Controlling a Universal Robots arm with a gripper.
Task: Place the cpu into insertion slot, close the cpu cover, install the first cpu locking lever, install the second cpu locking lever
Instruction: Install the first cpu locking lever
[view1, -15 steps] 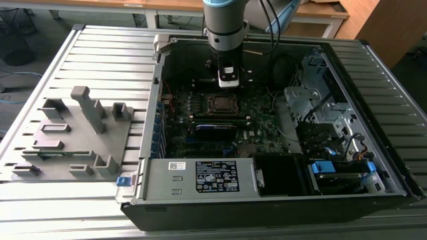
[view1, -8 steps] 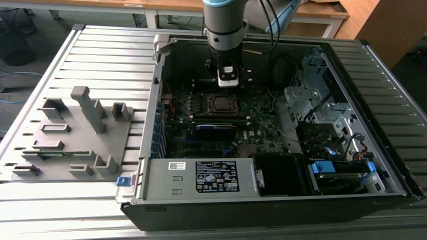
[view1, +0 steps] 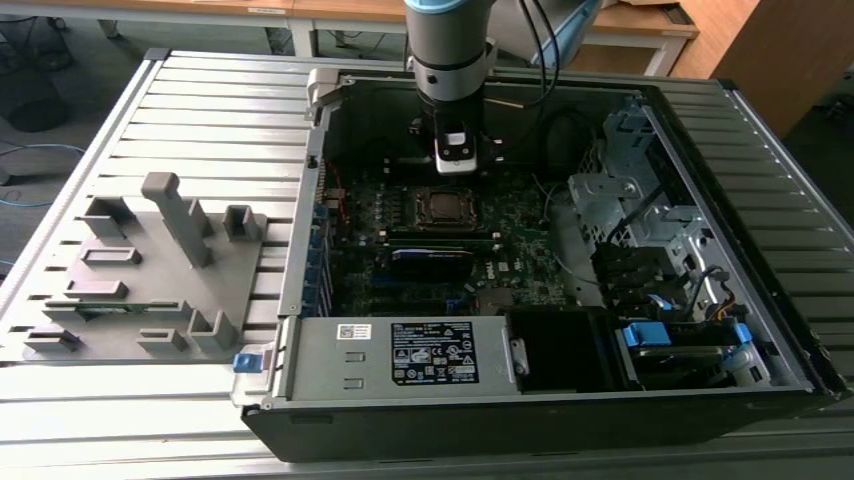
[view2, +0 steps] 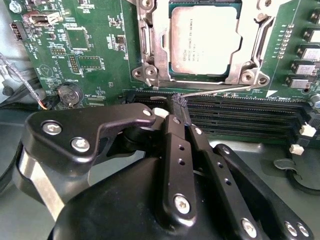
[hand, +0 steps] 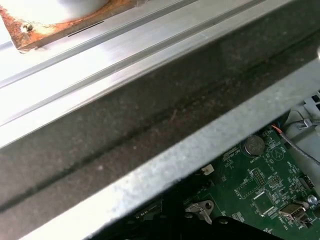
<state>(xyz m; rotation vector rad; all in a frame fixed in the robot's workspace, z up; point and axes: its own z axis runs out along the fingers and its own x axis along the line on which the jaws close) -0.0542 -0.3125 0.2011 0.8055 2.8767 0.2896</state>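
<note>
You have one open computer case (view1: 694, 330) and one grey parts holder (view1: 134, 290) on one worktop (view1: 200, 90). Inside the case you count one insertion slot (view1: 445, 207), one cpu (view2: 202, 42), one cpu cover (view2: 156, 42), two wire locking levers (view2: 220, 90) and one coin battery (hand: 252, 145).

Cut off and covered
Exterior view: arm (view1: 447, 40) cropped at twelve o'clock. Second wrist view: gripper (view2: 181, 102) covers one end of a lever (view2: 220, 91).

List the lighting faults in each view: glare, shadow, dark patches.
Exterior view: bright daylight on the slatted table, the case interior shadowed. Second wrist view: soft sheen on the cpu; the black gripper, shut on a locking lever, reads dark. First wrist view: glare whitens the metal slats.
</note>
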